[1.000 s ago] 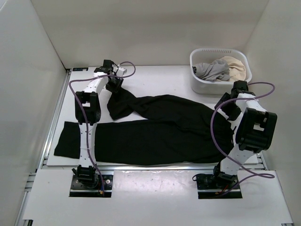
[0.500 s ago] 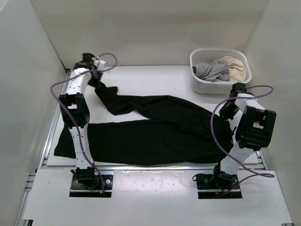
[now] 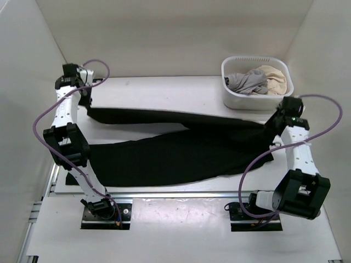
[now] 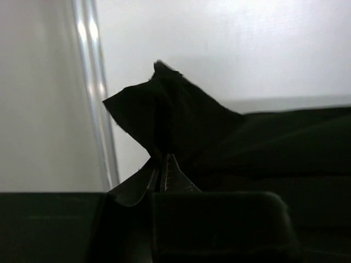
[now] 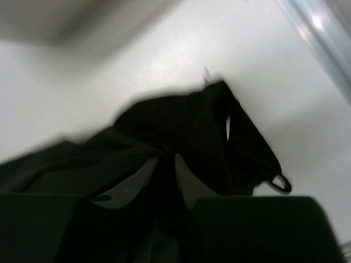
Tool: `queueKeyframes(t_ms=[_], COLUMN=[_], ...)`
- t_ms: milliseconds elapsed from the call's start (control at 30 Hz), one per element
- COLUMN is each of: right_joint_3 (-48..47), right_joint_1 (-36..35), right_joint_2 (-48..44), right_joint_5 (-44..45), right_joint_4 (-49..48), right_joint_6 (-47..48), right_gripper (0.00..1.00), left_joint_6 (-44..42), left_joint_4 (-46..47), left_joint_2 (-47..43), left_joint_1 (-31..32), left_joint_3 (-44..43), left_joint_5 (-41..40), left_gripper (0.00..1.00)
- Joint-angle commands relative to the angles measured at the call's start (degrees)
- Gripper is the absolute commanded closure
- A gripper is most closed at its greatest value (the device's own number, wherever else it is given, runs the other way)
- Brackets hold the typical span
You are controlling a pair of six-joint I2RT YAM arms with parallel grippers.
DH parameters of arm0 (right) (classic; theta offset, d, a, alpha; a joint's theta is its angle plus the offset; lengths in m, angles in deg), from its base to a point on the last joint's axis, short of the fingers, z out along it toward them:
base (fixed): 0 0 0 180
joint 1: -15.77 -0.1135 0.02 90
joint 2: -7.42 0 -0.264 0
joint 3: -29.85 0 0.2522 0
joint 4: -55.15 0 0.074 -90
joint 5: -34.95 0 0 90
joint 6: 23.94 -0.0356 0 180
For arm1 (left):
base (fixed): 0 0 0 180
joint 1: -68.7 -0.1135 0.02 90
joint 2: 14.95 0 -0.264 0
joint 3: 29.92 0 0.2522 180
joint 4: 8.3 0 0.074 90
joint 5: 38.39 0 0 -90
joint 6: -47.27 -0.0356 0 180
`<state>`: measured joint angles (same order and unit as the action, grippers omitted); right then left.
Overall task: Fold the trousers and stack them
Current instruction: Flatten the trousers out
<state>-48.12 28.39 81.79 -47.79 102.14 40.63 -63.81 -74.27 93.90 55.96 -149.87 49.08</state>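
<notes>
The black trousers [image 3: 181,156] stretch nearly across the table, the far leg pulled taut from left to right. At the far left back corner my left gripper [image 3: 88,104] is shut on the end of that leg. In the left wrist view its fingertips [image 4: 164,161] pinch a peak of black fabric [image 4: 181,109]. On the right, my right gripper [image 3: 271,127] is shut on the waist end. In the right wrist view the cloth [image 5: 208,131] bunches between and over its fingers [image 5: 167,161]. The near leg lies flat on the table.
A white basket [image 3: 279,97] with grey and beige clothes stands at the back right, just beyond the right arm. A metal rail [image 4: 96,98] runs along the table's left edge next to the left gripper. White walls enclose the table.
My left gripper carried the leg end from the back left to the far left corner, pulling the leg straight. The right gripper closed on the waist end and moved up and right.
</notes>
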Motion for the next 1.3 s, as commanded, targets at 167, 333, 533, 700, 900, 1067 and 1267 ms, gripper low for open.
queueKeyframes(t_ms=[167, 333, 533, 700, 900, 1067, 1267], right_joint_3=[18.9, 16.9, 12.0, 11.2, 10.5, 6.9, -0.4], right_joint_1=[1.0, 2.1, 4.2, 4.8, 4.8, 4.8, 5.8], right_joint_2=[-6.2, -11.3, -7.4, -0.8, 4.9, 9.4, 17.0], right_joint_5=[-2.2, -0.4, 0.9, -3.8, -3.8, 0.6, 1.8], right_joint_4=[0.3, 1.3, 4.4, 2.7, 3.8, 0.8, 2.9], right_joint_6=[-5.0, -6.7, -16.4, -20.5, -21.6, -19.5, -15.6], right_gripper=[0.4, 0.23, 0.18, 0.19, 0.22, 0.36, 1.0], left_joint_6=[2.7, 2.7, 2.7, 2.7, 1.1, 0.6, -1.2], left_joint_4=[-1.2, -0.7, -0.7, -0.7, -0.7, -0.7, -1.8], left_joint_2=[-4.2, -5.3, -6.4, -6.4, -6.9, -6.4, -5.9], left_joint_1=[-1.5, -1.5, -1.5, -2.0, -3.1, -3.1, -3.1], left_joint_3=[17.1, 20.5, 20.5, 21.0, 20.3, 18.0, 11.5], left_joint_5=[3.5, 4.7, 5.3, 4.3, 4.3, 3.2, -0.3], left_gripper=[0.86, 0.86, 0.86, 0.86, 0.86, 0.86, 0.86])
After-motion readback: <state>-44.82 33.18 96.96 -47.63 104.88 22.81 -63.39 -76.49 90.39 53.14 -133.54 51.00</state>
